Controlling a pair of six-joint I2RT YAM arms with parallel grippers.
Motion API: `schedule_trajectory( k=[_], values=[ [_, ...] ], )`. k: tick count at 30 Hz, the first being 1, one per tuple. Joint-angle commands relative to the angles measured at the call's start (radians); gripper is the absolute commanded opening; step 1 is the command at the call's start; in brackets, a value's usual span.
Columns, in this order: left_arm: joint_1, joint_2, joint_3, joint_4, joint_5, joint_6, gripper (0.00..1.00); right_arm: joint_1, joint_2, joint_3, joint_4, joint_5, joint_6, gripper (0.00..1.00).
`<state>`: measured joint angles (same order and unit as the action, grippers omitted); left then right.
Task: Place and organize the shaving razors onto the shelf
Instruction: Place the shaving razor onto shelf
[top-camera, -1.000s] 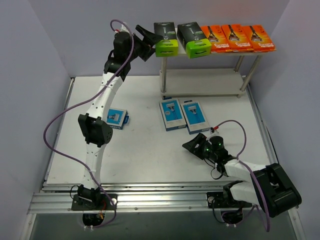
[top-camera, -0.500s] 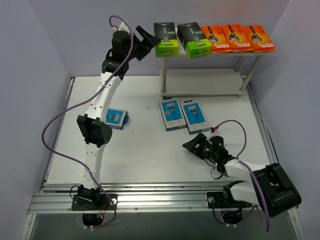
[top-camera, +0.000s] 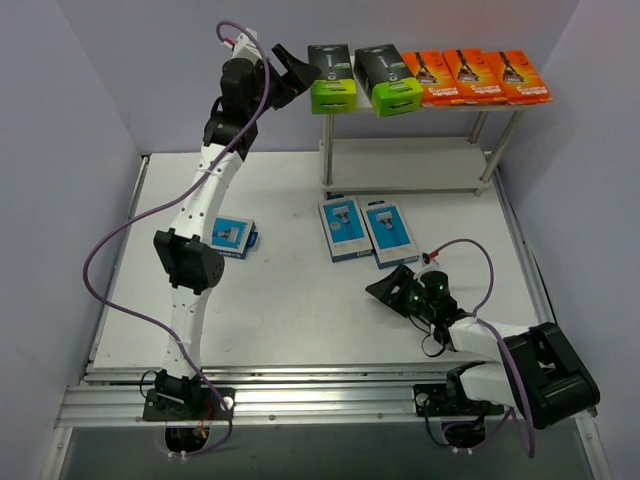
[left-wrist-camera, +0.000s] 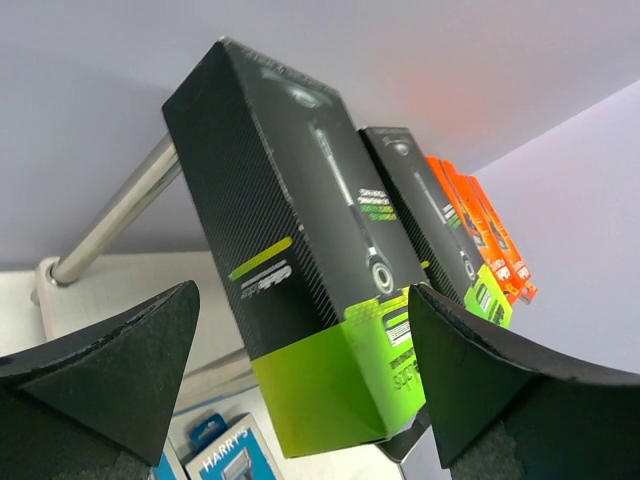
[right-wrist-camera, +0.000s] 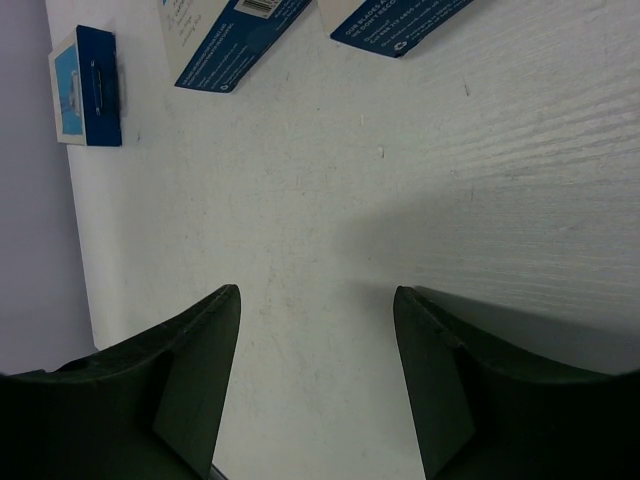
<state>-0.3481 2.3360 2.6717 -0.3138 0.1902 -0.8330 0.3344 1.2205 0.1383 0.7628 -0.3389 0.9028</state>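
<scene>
Up at the table's 12 o'clock edge, the shelf (top-camera: 420, 165) looks well stocked, with five packs lining its top board. Two black packs (top-camera: 332, 77) with lime ends take the 9 o'clock end. Three orange packs (top-camera: 473, 75) run on toward 3 o'clock, colour beside colour, long sides parallel. That's the organizing half of the job on show. The lower board is bare.

The left claw (top-camera: 298, 72) hangs high, just at 9 o'clock of the first black pack and apart from it. Its jaws gape wide and hold nothing. In the wrist view that pack stands framed between the two fingers (left-wrist-camera: 110, 370) with a gap on the left side, so there's no squeeze on it. My read is that it sits level with the row because that's where the pack rests.

Down on the table (top-camera: 290, 310), three blue packs (top-camera: 342, 228) lie flat, faces up. Two sit side by side near the middle, nearly touching. The lone blue pack (top-camera: 232, 236) is well apart at their 9 o'clock.

The right claw (top-camera: 390, 288) hovers low at 5 o'clock of the pair, jaws partly spread and empty. Its wrist view shows bare table beneath and the pair's near ends at the top. Parked close and aimed their way, I'd say the nearest blue pack is its next pick. Flat packs offer little edge to bite, so a grip across the narrow width looks wise.
</scene>
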Motion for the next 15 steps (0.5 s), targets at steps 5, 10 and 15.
schedule_trajectory(
  k=[5, 10, 15],
  values=[
    [0.000, -0.001, 0.062, 0.202, 0.018, 0.018, 0.94, -0.017, 0.047, 0.014, -0.040, 0.005, -0.048, 0.59],
    [-0.002, 0.046, 0.089, 0.252, 0.025, 0.002, 0.94, -0.023, 0.079, 0.020, -0.034, -0.003, -0.059, 0.59],
    [-0.002, 0.085, 0.116, 0.259, 0.032, -0.026, 0.94, -0.028, 0.100, 0.023, -0.026, -0.009, -0.061, 0.59]
  ],
)
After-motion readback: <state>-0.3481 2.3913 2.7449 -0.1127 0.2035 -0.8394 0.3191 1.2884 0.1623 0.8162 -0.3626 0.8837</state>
